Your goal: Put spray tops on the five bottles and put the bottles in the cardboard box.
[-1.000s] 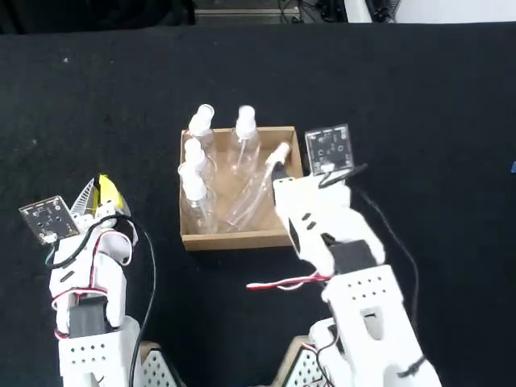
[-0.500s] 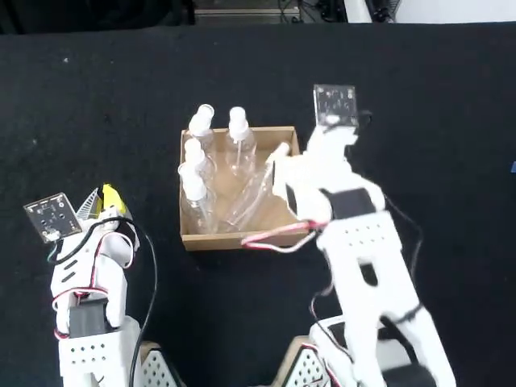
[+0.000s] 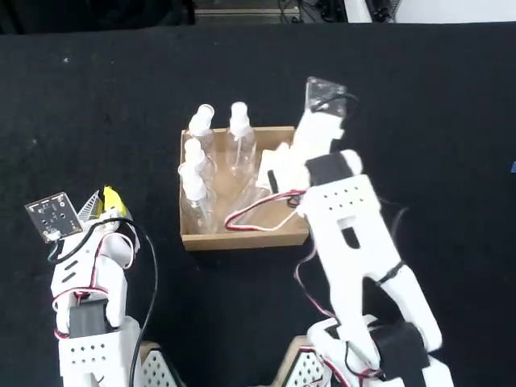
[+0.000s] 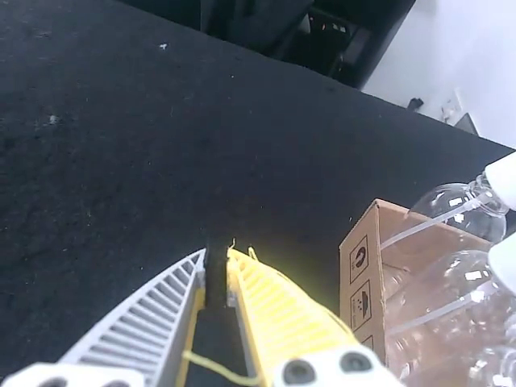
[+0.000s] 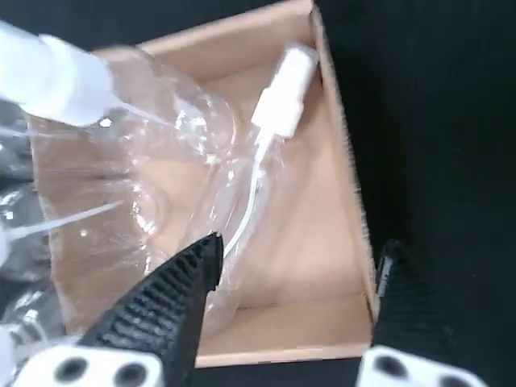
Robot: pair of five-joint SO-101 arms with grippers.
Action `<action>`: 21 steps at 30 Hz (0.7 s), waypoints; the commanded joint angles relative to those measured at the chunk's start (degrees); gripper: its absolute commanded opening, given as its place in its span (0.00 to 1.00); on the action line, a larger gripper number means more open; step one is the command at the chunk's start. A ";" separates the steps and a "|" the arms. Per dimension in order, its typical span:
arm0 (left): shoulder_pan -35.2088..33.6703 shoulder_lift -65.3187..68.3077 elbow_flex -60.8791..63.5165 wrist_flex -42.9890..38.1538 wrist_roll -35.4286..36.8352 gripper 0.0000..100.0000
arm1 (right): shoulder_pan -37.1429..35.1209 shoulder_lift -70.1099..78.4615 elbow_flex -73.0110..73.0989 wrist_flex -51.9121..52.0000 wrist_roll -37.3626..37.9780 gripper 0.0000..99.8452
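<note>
The cardboard box (image 3: 242,239) sits at the centre of the black table (image 3: 419,121) in the high view, and all five bottles are inside it. Four bottles (image 3: 240,145) stand upright along the left side and far end of the box, each wearing a white spray top (image 3: 194,184). The fifth, a tilted bottle (image 5: 242,218), leans across the right half of the box with its top pointing toward the upper right corner.

The right gripper (image 5: 294,266) hangs over the right part of the box with its black jaws spread wide and nothing clamped between them. In the right wrist view one fingertip lies over the body of the tilted bottle, though whether it touches cannot be told. The other finger sits at the box's right wall. A red and white wire (image 3: 258,214) from that arm drapes across the lower part of the box.

The left gripper (image 4: 216,262) rests at the lower left of the high view, well apart from the box. Its yellow and white jaws are pressed together and hold nothing.
</note>
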State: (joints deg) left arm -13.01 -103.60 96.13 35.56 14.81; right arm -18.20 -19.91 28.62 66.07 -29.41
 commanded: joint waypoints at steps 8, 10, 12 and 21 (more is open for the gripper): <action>-0.57 -1.14 1.27 0.26 0.00 0.03 | -6.51 3.82 -3.56 -5.36 -0.09 0.26; -0.57 -1.14 1.27 0.35 0.00 0.03 | -6.51 6.90 -4.09 -6.33 -2.73 0.26; -0.57 -1.14 1.27 0.35 0.00 0.03 | -6.51 9.98 -5.41 -6.68 -5.71 0.26; -0.57 -1.14 1.27 0.44 0.00 0.03 | -6.59 21.05 -13.14 -6.68 -8.53 0.26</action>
State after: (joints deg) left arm -13.01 -103.60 96.13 35.91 14.81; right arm -24.00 0.13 20.26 60.79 -37.41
